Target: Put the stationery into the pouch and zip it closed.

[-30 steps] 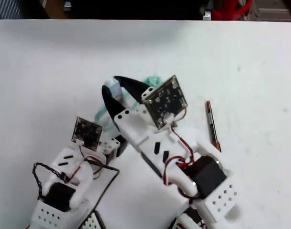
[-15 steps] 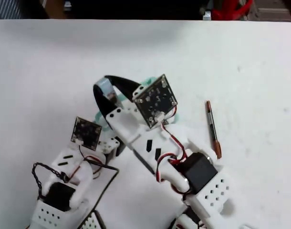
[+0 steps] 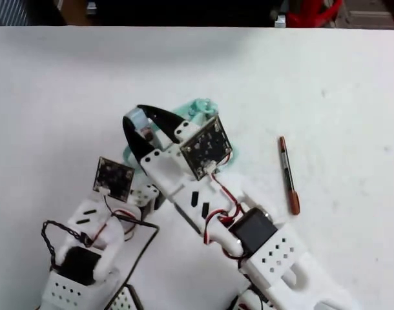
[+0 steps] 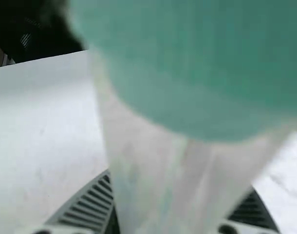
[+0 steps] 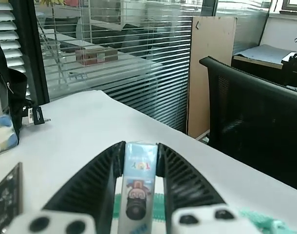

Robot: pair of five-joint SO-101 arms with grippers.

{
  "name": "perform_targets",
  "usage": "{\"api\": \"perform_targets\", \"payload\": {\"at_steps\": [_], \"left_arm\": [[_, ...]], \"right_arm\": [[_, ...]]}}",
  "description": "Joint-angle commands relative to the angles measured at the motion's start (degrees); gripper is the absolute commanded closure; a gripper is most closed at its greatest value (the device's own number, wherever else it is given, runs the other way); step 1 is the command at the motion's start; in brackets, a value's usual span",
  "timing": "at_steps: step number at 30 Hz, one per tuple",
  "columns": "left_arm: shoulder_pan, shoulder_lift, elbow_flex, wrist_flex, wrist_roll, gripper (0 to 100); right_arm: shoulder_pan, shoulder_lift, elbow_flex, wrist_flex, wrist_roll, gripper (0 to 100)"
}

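Observation:
A teal and clear pouch (image 3: 198, 108) lies at the table's middle, mostly under the right arm. In the left wrist view the pouch (image 4: 187, 73) sits very close, its clear wall running between the left gripper's black fingers (image 4: 85, 207), which grip it. My right gripper (image 3: 140, 124) hangs over the pouch's left end, shut on a small light-blue eraser (image 5: 137, 185) with a cartoon print. A brown-red pen (image 3: 289, 175) lies on the table to the right, apart from both arms. The left arm's wrist (image 3: 115, 178) is just left of the right arm.
The white table (image 3: 68, 84) has open room at the far side and the left. Its far edge (image 3: 184, 27) meets a dark background. Loose black cable (image 3: 51, 234) hangs by the left arm's base.
The right arm has swung left and a little nearer with the eraser in its gripper, uncovering more of the pouch's teal far end. The left arm shifted slightly left. The pen has not moved.

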Motion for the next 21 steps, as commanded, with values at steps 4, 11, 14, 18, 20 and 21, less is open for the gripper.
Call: {"api": "perform_targets", "payload": {"at_steps": [4, 11, 14, 18, 20, 21], "left_arm": [[-0.5, -0.7, -0.7, -0.8, 0.6, 75], [-0.5, -0.7, -0.7, -0.8, 0.6, 75], [-0.5, -0.7, -0.7, -0.8, 0.6, 75], [-0.5, -0.7, -0.6, -0.8, 0.6, 75], [-0.5, -0.7, -0.6, -0.8, 0.6, 75], [-0.5, -0.7, -0.6, -0.8, 0.6, 75]], "right_arm": [[1.0, -5.1, -3.9, 16.0, 0.1, 89.4], [4.8, -9.5, -9.1, 29.1, 0.1, 82.3], [7.0, -9.7, -9.1, 29.1, 0.1, 91.9], [7.8, -9.7, -9.1, 29.0, 0.2, 95.6], [7.7, -10.2, -9.1, 28.9, 0.2, 95.6], [8.0, -10.4, -9.6, 28.9, 0.4, 95.7]]}}
